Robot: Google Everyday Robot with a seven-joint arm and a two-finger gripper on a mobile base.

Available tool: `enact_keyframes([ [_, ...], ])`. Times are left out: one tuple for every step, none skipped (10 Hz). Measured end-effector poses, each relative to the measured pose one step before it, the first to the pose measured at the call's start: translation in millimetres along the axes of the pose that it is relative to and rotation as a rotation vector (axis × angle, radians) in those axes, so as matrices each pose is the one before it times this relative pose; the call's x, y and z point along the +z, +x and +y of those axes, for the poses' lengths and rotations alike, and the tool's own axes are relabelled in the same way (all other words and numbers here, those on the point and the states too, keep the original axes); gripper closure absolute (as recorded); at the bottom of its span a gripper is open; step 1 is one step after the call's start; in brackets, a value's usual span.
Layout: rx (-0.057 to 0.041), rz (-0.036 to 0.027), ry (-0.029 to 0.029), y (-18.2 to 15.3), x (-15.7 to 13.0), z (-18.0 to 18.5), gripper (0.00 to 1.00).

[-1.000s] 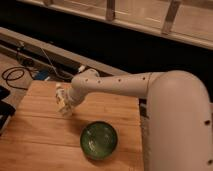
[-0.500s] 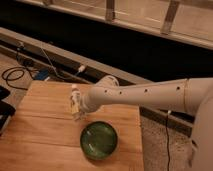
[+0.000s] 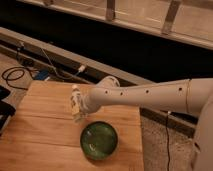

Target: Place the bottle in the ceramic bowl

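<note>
The bottle [image 3: 76, 101] is small, whitish-cream and upright, above the wooden table [image 3: 40, 135] just left of and behind the ceramic bowl. My gripper [image 3: 80, 109] is at the end of the white arm [image 3: 150, 96] that reaches in from the right, and it is shut on the bottle. The ceramic bowl [image 3: 99, 140] is round, glossy green and empty, near the table's front right. The bottle is off the bowl's far-left rim, not over its middle.
A grey ledge [image 3: 60, 52] runs behind the table with a dark gap beyond it. Black cables [image 3: 15, 75] lie on the floor at the left. A dark object [image 3: 4, 107] sits at the table's left edge. The table's right edge [image 3: 141, 145] is close to the bowl.
My gripper moved the bottle to the right, toward the bowl, then nearly held still. The arm has stretched out lower across the view.
</note>
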Motion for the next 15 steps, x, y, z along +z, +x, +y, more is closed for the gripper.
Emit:
enact_keyframes([
  [0.00064, -0.00032, 0.00048, -0.02, -0.18, -0.51, 1.0],
  [-0.00198, 0.00081, 0.00298, 0.23, -0.02, -0.25, 1.0],
  [-0.00114, -0.00255, 0.01173, 1.55, -1.38, 0.11, 1.0],
  [0.0026, -0.00637, 0.01589, 7.83, -4.33, 0.08, 1.0],
  [0.00638, -0.00249, 0.01363, 9.2, -5.28, -3.74, 1.0],
  [0.00816, 0.0039, 0.01428, 13.91, -5.08, -6.16, 1.0],
  [0.00945, 0.00862, 0.01529, 20.52, -6.08, -9.05, 1.0],
  [0.01332, 0.00723, 0.01446, 19.95, -5.88, -10.63, 1.0],
  [0.01665, 0.00843, 0.01194, 21.81, -4.92, -9.96, 1.0],
  [0.00802, 0.01619, 0.01379, 17.81, -1.27, -4.38, 1.0],
  [0.00148, 0.05153, 0.03332, 19.74, 3.81, -2.49, 1.0],
  [-0.002, 0.07456, 0.03762, 12.45, 6.89, -0.04, 1.0],
  [-0.0095, 0.0622, 0.02483, 7.73, 4.78, 2.89, 1.0],
  [-0.00905, 0.04685, 0.03398, 2.88, 6.12, 0.19, 1.0],
  [-0.00341, 0.0144, 0.0142, -0.85, 3.48, 2.11, 1.0],
])
